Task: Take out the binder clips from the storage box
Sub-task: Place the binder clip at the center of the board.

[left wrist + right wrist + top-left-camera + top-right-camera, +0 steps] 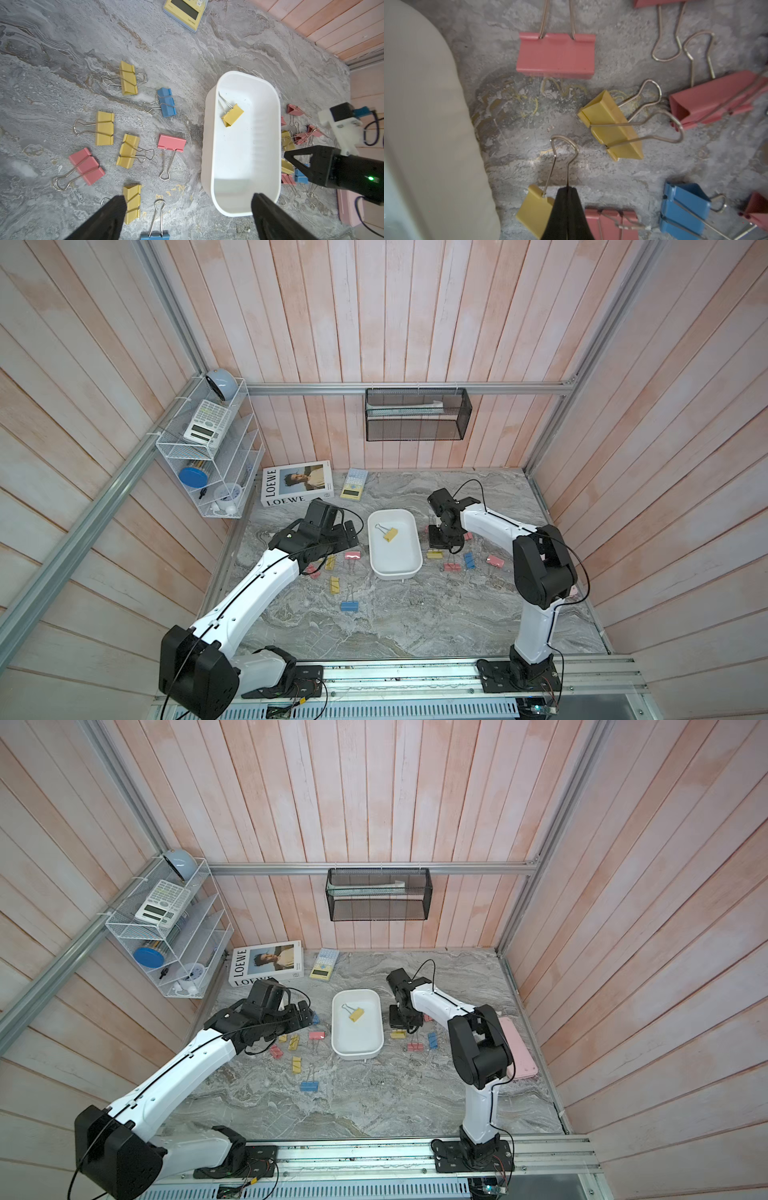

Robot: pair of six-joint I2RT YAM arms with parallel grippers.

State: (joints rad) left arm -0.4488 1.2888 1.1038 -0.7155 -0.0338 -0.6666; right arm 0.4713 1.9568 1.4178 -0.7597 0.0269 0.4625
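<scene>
Glossy white plastic rectangular storage box (207,149); matt pastel binder clips (105,127) with shiny silver wire handles (165,166); rough veined grey stone-look tabletop (52,41); matt pale pink wood-plank walls (374,302).

Box: the storage box (397,562) is white and shallow with rounded corners, and stands upright on the table.
Inside: one yellow clip (232,115) lies tilted on the box floor near one end, its wire handles against the wall.
Left of box: binder clips (105,127) in yellow, pink and blue lie scattered flat and apart from one another.
Right of box: several pink clips (556,55), a yellow and a blue lie close together, some handles overlapping.
Held: a second yellow clip (534,209) sits just beside the box wall, one wire handle pinched by the right gripper (568,188).
</scene>
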